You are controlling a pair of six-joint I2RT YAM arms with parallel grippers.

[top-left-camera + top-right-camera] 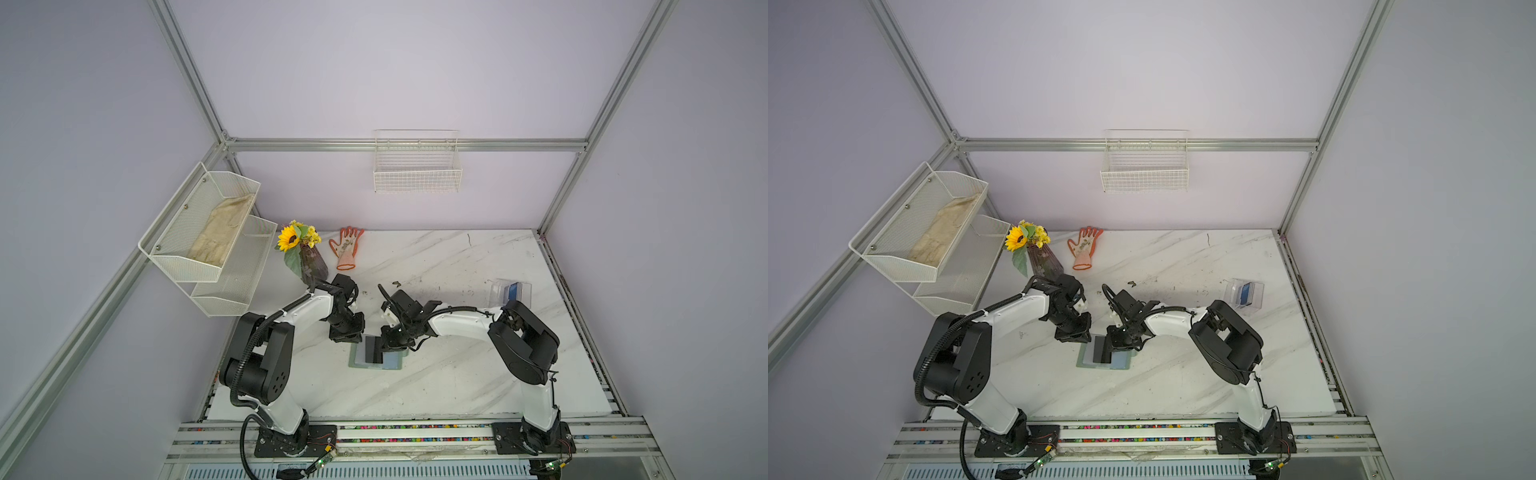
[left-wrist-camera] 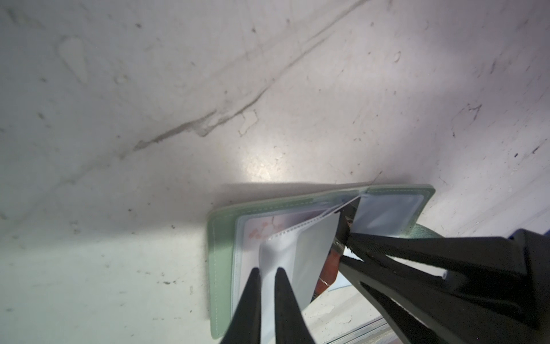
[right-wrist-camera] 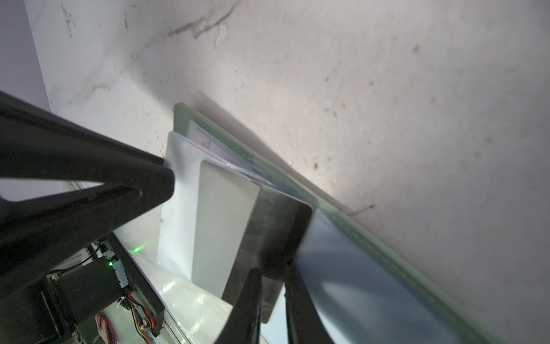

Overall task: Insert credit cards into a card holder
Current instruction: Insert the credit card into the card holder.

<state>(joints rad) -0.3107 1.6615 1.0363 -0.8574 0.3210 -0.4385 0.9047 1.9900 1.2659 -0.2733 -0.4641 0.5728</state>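
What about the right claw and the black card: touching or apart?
Touching. The right wrist view shows the right claw part open, with its fingers at the lower edge of the black card.

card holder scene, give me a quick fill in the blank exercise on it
1. The card at the right gripper is ____.
2. The left gripper pinches a clear sleeve of the card holder, whose cover is ____.
3. The blue card in the clear box stands on the ____ arm's side.
Missing: black; green; right
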